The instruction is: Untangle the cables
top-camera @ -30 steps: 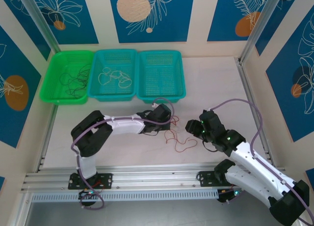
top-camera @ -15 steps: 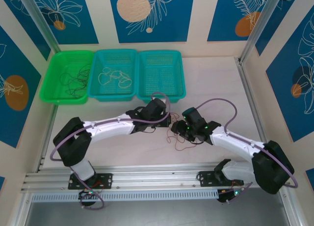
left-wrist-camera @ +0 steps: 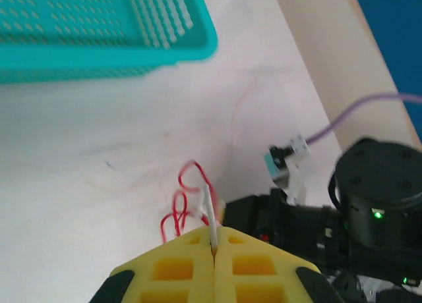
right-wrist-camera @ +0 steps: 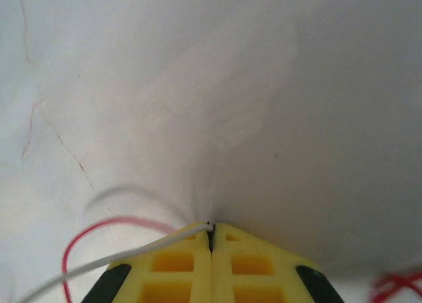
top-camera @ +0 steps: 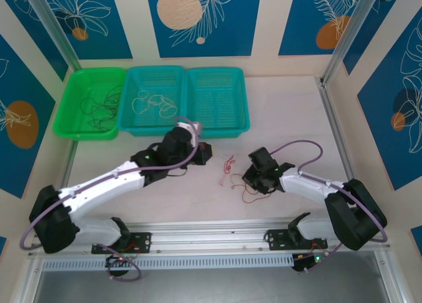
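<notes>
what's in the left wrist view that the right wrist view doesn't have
Left wrist view: a teal basket corner, the right arm's dark wrist with its purple cable, and red wire loops bunched just beyond the left gripper, which pinches a whitish wire tip.
Right wrist view: a whitish wire and a red wire trailing left from the shut right gripper, over the pale table.
Shared: a shut yellow gripper clamped on whitish wire, red wire alongside, the same pale table.

Bright, even light; wrist views blurry.
</notes>
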Controlling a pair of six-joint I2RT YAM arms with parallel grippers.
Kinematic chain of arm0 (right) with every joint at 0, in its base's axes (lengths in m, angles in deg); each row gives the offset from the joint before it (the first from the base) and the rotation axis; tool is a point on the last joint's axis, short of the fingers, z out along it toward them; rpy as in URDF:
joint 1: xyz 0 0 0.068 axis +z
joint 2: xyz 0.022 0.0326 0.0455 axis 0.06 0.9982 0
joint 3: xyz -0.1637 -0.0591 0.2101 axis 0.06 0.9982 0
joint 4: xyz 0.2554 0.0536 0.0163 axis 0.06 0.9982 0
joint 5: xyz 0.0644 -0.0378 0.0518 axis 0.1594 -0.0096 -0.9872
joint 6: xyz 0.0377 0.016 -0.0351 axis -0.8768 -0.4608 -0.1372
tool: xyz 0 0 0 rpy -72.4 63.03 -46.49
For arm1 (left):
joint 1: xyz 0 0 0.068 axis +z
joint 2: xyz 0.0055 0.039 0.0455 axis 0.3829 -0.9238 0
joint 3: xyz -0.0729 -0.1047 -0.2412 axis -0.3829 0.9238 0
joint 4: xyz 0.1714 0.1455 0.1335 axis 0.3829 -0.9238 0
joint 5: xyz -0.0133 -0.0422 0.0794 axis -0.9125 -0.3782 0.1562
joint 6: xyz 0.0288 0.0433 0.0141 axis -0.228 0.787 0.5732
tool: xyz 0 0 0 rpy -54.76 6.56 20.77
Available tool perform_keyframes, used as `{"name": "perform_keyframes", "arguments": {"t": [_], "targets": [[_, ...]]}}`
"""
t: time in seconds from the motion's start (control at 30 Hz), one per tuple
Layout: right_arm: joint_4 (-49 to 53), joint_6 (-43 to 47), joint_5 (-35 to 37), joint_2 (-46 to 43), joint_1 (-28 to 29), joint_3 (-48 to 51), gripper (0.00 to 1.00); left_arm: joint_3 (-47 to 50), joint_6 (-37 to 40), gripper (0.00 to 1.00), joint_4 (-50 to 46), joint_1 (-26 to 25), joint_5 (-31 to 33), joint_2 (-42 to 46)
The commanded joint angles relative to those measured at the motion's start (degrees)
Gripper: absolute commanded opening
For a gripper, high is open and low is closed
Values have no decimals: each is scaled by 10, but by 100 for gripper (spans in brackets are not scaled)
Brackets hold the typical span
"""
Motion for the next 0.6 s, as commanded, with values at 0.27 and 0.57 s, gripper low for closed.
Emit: {"name": "perform_keyframes", "arguments": {"t": [0.27,0.57], "targets": [[47,125,46,-131,2,-13,42,60,97,0,-67,76,-41,91],[-102,274,24,-51,158,-86,53,78,97,0,-45,76,-57,95]]}}
